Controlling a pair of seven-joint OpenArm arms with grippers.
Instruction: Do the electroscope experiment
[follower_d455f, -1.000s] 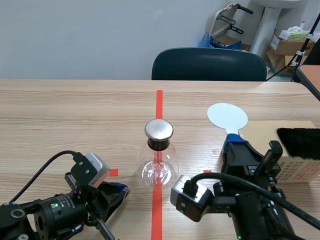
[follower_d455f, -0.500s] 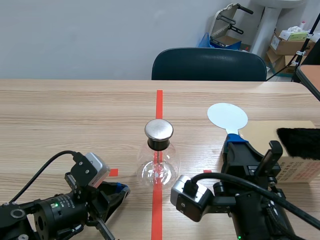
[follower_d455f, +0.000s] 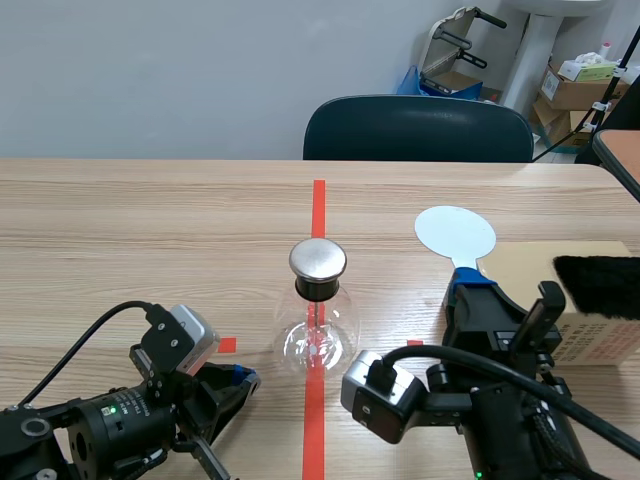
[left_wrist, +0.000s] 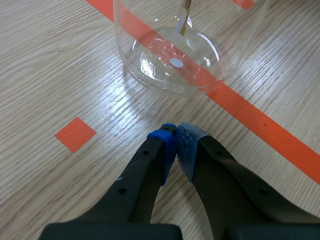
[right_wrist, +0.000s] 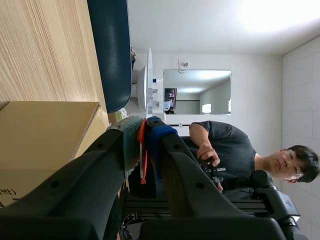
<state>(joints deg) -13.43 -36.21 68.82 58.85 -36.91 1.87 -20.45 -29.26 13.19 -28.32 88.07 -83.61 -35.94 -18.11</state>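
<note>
1. Sitting on the orange-red line in the scene view, the electroscope (follower_d455f: 318, 322), a clear glass flask with a metal cap (follower_d455f: 318, 258), is standing ahead of the left gripper (follower_d455f: 238, 382) and slightly to its right, apart from it. That gripper is lying low over the table (follower_d455f: 150, 230), its jaws looking closed. The right gripper (follower_d455f: 470, 288) is clamping the handle of a white paddle (follower_d455f: 455, 233), whose round disc is sticking out ahead of the jaws. The electroscope is standing to the left of these jaws, near but not touching. A cardboard box (follower_d455f: 520, 262) carrying black fur (follower_d455f: 600, 285) is lying just to their right.
2. Looking from the left wrist, the fingers (left_wrist: 164, 145) are meeting pad against pad and holding nothing. The flask's round bottom is standing straight ahead of the jaws, a strip of bare wood separating it from the fingertips. A thin leaf (left_wrist: 183, 20) is hanging inside the glass. The orange-red line is passing under the flask and running on past one side of the jaws.
3. Looking from the right wrist, the jaws are standing narrow, pinching the paddle's handle, with an orange-red strip showing between the pads. The disc is showing edge-on just ahead of the fingertips. The box is lying beside the gripper, a dark chair (right_wrist: 111, 50) is standing beyond it, and a person (right_wrist: 225, 145) is sitting farther off.
</note>
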